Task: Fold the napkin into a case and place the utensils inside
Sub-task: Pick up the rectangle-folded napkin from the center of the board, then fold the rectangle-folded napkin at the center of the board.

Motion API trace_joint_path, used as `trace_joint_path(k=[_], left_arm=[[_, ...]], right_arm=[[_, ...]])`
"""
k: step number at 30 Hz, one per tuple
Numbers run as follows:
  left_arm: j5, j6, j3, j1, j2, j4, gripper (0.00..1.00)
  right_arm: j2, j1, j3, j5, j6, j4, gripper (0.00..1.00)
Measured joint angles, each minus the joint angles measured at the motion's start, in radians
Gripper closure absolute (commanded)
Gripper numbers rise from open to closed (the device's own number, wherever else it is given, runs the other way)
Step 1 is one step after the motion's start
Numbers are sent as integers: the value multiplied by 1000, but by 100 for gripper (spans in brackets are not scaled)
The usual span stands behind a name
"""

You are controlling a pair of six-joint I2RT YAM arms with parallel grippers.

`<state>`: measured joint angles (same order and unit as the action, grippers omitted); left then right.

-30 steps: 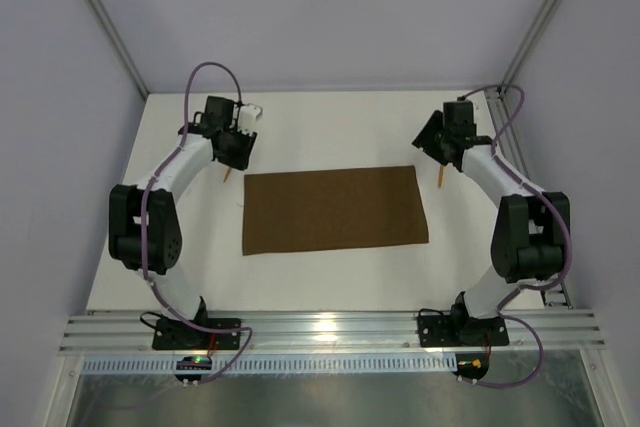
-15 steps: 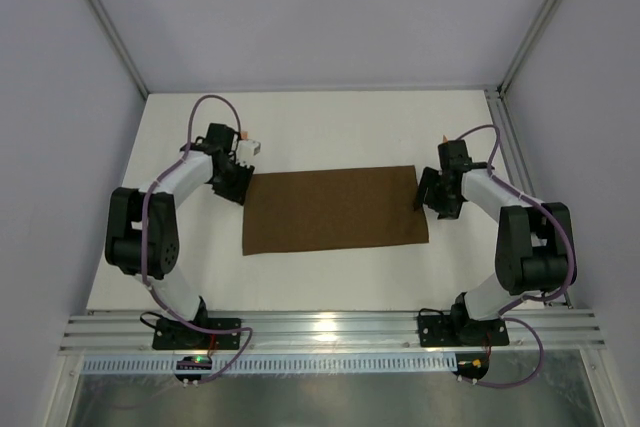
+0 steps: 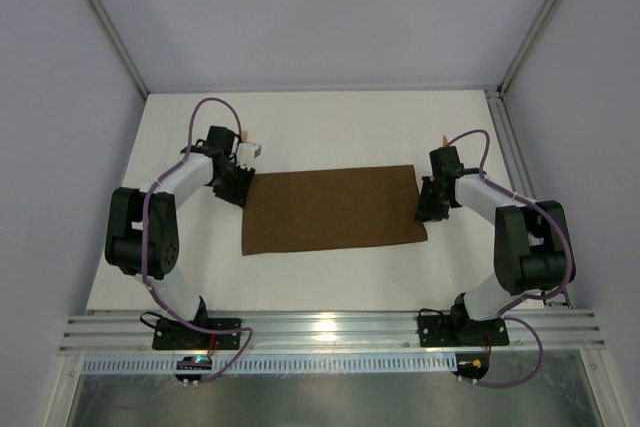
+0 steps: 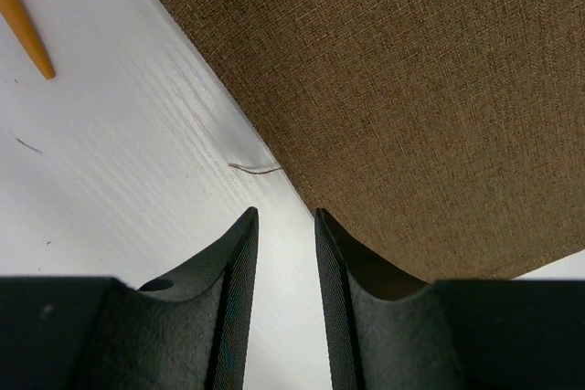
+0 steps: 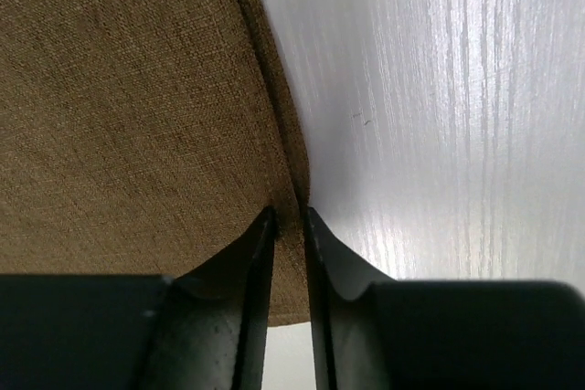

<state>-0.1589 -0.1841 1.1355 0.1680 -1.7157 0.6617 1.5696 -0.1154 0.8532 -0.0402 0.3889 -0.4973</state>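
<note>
Slippage is your worry here. The napkin (image 3: 333, 209) lies as a flat rectangle at the centre of the table (image 3: 330, 132). Your right gripper (image 5: 288, 216), at its 3 o'clock edge, pinches only the thin hem, so a quick lift could pull it free. Your left gripper (image 4: 285, 216), low at the 9 o'clock edge, holds its jaws a narrow slit apart over bare table, cloth just beside 1 finger; close now and you may miss. 1 orange utensil (image 4: 27, 20) lies at its 11 o'clock, easy to knock. Both arms reach forward, wrists pitched down.
</note>
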Motion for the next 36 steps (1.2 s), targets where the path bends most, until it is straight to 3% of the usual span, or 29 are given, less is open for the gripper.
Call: trace_joint_path(k=[4,6,26,31,36], left_arm=[[0,0,-2,0,-7,-4,66],[-2,0,-5,0,-10,-7,66],[-74,10,56,0,-79,3,66],[-92,24,71,0,-108,3,66],[-112,29,72,1,-138,12,66]], right_arm=[[0,-1,-6,0,5,13,94],[-1,-1,-6,2,5,14,97],[-145,-18,58,163,-28,-117,97],[-105,-163,166,220,-20,-159,97],[74,-397,365,251,6,-181,97]])
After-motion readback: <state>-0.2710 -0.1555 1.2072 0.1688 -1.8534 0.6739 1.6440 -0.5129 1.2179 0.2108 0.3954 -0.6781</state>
